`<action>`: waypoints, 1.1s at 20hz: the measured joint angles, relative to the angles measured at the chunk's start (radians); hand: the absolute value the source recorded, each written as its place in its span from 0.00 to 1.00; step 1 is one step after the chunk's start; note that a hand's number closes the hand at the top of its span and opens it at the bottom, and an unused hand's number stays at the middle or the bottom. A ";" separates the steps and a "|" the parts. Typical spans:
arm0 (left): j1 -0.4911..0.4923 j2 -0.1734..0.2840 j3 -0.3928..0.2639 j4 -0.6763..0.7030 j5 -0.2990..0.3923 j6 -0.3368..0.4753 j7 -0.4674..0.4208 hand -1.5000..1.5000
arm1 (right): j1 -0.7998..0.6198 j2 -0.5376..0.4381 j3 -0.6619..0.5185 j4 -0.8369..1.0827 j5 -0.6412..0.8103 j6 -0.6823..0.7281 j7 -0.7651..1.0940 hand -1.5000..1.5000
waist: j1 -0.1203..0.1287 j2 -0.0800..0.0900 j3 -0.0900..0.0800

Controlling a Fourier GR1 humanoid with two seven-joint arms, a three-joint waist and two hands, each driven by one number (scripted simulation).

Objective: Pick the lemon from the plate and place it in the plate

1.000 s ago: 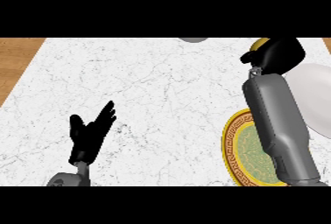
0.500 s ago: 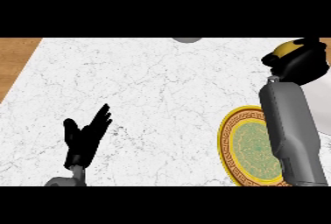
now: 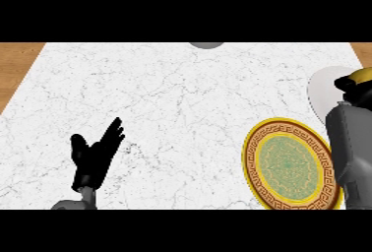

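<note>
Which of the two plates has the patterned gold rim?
The nearer plate, green-centred, beside the right forearm. The other plate, farther back under the right hand, is plain white.

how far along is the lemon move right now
Done: the lemon is gripped, with the right hand curled round it at the view's right edge over the white plate. In hand: carrying it. Left: setting it on the white plate, which holds nothing yet. The left hand rests open at lower left.
</note>
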 measured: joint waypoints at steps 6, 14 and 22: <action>0.019 0.000 -0.001 -0.005 0.002 -0.009 -0.004 0.50 | 0.017 -0.107 -0.056 0.157 -0.117 -0.130 -0.077 1.00 | -0.005 -0.003 0.001; 0.010 -0.009 -0.005 -0.001 -0.008 0.001 -0.001 0.50 | 0.000 -0.207 -0.116 0.360 -0.365 -0.134 -0.167 0.00 | -0.006 -0.003 0.004; 0.015 -0.012 0.000 -0.001 -0.004 0.000 -0.004 0.50 | -0.007 -0.215 -0.170 0.384 -0.651 -0.077 -0.460 0.00 | -0.008 -0.003 0.009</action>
